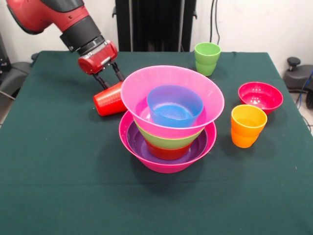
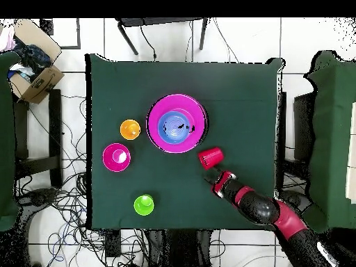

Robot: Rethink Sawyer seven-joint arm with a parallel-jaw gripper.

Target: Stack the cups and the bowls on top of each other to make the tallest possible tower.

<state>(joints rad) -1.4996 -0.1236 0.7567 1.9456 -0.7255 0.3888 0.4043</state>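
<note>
Two cups beside tower

A table covered in dark green cloth is set before a white wall. A tiled white floor, strewn with black cables, is seen from above. A cardboard box is placed beside the table, and a black frame beyond it.

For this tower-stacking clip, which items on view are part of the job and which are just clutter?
Job: tower, red cup in the gripper, green cup, orange cup, crimson bowl.
Clutter: cardboard box, floor cables.
</note>
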